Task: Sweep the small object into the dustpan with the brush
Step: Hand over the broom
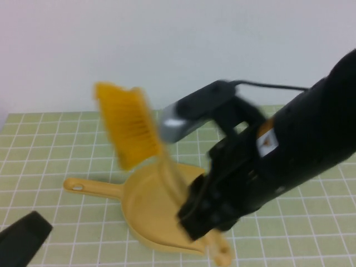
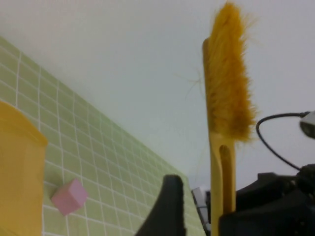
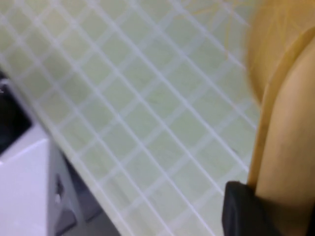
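Observation:
The yellow dustpan [image 1: 147, 203] lies flat on the green checked mat, its thin handle [image 1: 92, 188] pointing left. My right gripper [image 1: 194, 214] is shut on the brush handle at the pan's right side. The brush bristles [image 1: 129, 129] are raised, tilting up and left above the pan. In the left wrist view the brush [image 2: 227, 93] stands upright. The small pink cube [image 2: 70, 196] lies on the mat just off the dustpan rim [image 2: 19, 162]; it is hidden in the high view. My left gripper [image 1: 25, 233] is held high at the front left, open, clear of the pan handle, one finger [image 2: 170, 206] showing.
The bulky black right arm [image 1: 289, 156] reaches in from the right over the mat. A grey-and-black camera unit [image 1: 194, 111] with a cable sits on that arm's wrist. A pale wall runs along the mat's far edge.

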`<state>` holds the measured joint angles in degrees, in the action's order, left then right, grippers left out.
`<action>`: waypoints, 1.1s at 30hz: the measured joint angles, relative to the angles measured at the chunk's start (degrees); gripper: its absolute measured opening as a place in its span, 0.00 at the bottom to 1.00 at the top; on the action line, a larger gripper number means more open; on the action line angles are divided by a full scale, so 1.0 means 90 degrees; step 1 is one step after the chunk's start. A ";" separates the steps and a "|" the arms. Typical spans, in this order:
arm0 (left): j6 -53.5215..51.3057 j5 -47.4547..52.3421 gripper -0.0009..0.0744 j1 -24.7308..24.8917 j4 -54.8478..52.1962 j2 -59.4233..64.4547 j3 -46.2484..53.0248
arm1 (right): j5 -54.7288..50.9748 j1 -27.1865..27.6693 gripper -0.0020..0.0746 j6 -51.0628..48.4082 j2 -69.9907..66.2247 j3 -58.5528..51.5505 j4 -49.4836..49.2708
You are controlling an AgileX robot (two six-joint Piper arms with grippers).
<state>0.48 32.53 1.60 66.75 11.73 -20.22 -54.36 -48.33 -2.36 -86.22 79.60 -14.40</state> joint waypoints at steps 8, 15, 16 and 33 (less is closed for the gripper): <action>-0.1139 0.0104 0.89 0.0000 0.0640 0.0499 0.0000 | 0.0787 -0.1034 0.27 0.0338 -0.0376 0.0087 -0.0027; -0.1417 0.0108 0.89 0.0000 0.0693 0.0664 0.0000 | 0.0776 -0.1313 0.27 0.0338 -0.0594 0.0689 -0.0148; -0.1430 0.0075 0.89 0.0000 0.0693 0.0696 0.0000 | 0.0776 -0.1322 0.27 0.0312 -0.0651 0.0820 -0.0171; -0.1507 0.0022 0.87 0.0000 0.0748 0.0848 0.0000 | 0.0631 -0.1833 0.27 -0.0233 -0.1464 0.1663 -0.0288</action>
<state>-13.08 32.72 1.60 73.48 19.36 -20.22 -48.68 -64.84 -4.46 -99.40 94.57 -17.00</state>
